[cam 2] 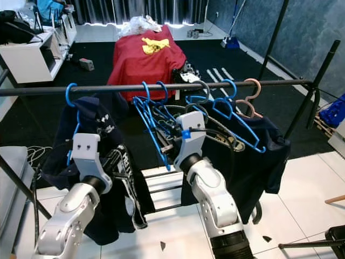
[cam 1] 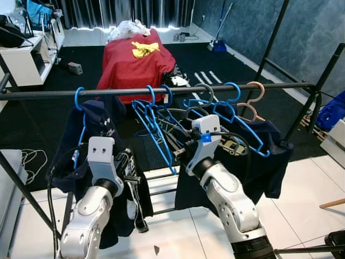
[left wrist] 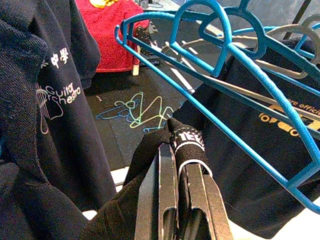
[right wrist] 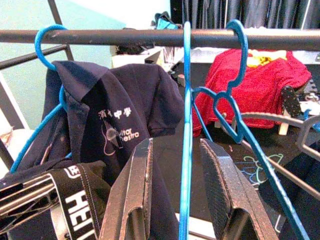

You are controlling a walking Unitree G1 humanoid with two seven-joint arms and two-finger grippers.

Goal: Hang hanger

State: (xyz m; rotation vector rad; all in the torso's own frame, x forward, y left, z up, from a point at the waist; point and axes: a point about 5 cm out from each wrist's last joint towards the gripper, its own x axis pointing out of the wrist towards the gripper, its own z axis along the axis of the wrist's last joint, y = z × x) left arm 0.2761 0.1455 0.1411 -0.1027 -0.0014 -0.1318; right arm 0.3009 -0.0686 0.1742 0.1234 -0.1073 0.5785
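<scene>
A black rail (cam 1: pixel 161 90) crosses the view with several blue hangers hooked on it. One empty blue hanger (right wrist: pixel 186 100) hangs from the rail by its hook, and its wire passes between the fingers of my right gripper (right wrist: pixel 175 145), which is open around it just below the rail. My right gripper (cam 1: pixel 173 147) sits at the middle of the rack. Lower left, my left gripper (left wrist: pixel 182 150) is shut on a black garment (left wrist: pixel 187 142) with a lettered waistband, held below the rail beside a navy shirt (cam 1: pixel 91 135).
A second navy shirt (cam 1: pixel 269 156) and a pink hanger (cam 1: pixel 253 94) hang toward the rail's right end. Behind the rack stands a red-covered bed (cam 1: pixel 135 59) and a white shelf unit (cam 1: pixel 21 59). Loose hangers (left wrist: pixel 135 110) lie on the dark floor. The rack's slanted legs (cam 1: pixel 21 189) flank me.
</scene>
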